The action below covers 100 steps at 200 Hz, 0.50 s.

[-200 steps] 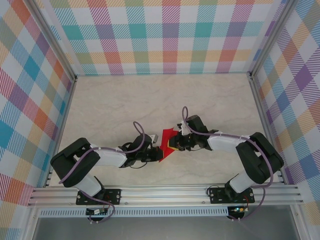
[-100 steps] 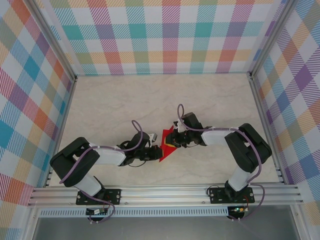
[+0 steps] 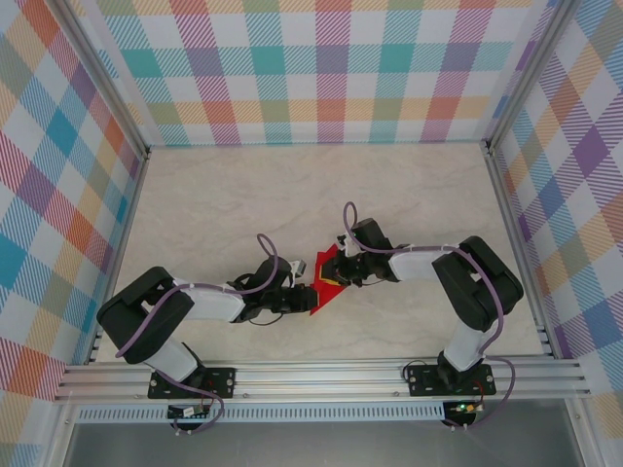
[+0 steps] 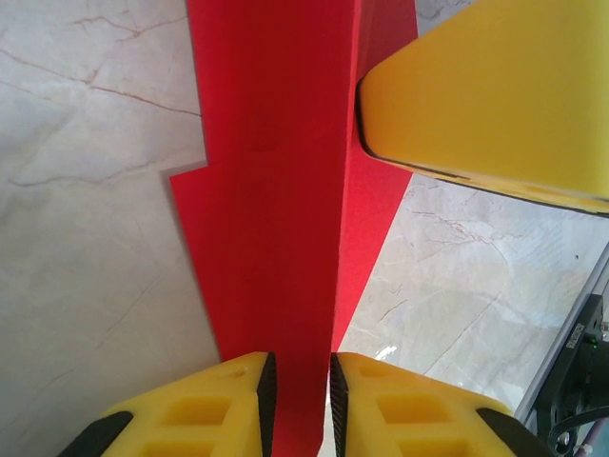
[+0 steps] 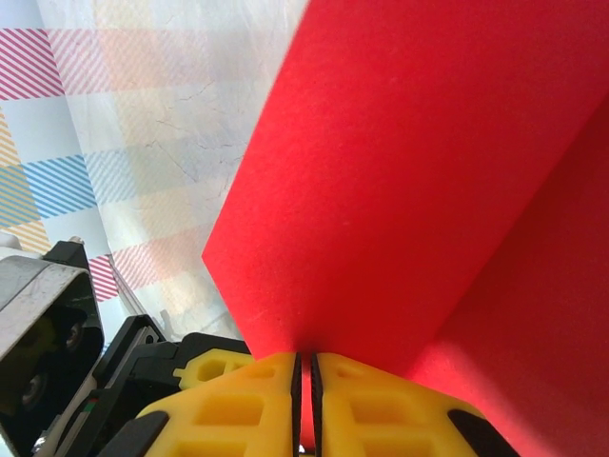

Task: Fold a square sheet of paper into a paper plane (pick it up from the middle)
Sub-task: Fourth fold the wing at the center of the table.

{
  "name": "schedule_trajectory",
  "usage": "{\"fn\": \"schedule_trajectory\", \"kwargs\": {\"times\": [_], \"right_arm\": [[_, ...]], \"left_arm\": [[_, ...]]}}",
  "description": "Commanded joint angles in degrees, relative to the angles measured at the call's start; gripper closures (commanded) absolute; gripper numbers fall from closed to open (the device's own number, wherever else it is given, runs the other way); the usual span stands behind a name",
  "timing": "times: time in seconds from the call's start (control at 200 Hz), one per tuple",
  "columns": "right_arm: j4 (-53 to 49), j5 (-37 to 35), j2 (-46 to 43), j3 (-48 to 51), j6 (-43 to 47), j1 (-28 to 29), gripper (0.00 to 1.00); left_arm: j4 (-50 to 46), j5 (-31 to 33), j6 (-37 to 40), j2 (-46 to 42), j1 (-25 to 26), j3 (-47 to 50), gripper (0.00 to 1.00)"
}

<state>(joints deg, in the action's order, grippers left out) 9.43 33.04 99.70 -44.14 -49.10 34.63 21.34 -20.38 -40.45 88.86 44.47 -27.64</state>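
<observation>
The bright red, matte sheet of paper (image 3: 317, 300), already partly folded, is held just above the pale marbled tabletop (image 3: 243, 195), near the front centre. Its long axis runs from the far side towards the near aluminium rail (image 3: 321, 375), leaning slightly left. The broad end faces away and the narrow tip points at the rail.

In the left wrist view, a straight crease runs lengthwise up the sheet (image 4: 266, 190), and the left edge has a stepped notch.

Open tabletop lies on every side of the sheet. The plaid wall panels (image 3: 331, 68) stand well apart from it, and the rail is the nearest boundary.

Both arms lie low, with elbows outward and forearms reaching in towards each other.

- **Left gripper** (image 3: 305, 292): its yellow fingers are partly open around the narrow end of the sheet, which passes through the slim gap between them (image 4: 297, 390).
- **Right gripper** (image 3: 336, 277): it is clamped on the broad end. Its fingers are pressed almost together on a red edge (image 5: 304, 400), and the sheet (image 5: 409, 171) fans upward from them.

The two grippers sit just beside each other. One right finger (image 4: 485, 95) overlaps the sheet.
</observation>
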Motion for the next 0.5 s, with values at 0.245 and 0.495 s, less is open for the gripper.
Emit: {"fn": "schedule_trajectory", "kwargs": {"times": [0.245,0.495], "right_arm": [[0.8,0.1,0.2,-1.2,-0.7,0.3,0.87],[0.8,0.3,0.0,-1.4,-0.7,0.4,0.87]], "left_arm": [[-9.0,4.8,5.5,0.8,2.7,-5.6,0.66],[-16.1,15.7,6.7,-0.3,6.8,-7.6,0.63]]}}
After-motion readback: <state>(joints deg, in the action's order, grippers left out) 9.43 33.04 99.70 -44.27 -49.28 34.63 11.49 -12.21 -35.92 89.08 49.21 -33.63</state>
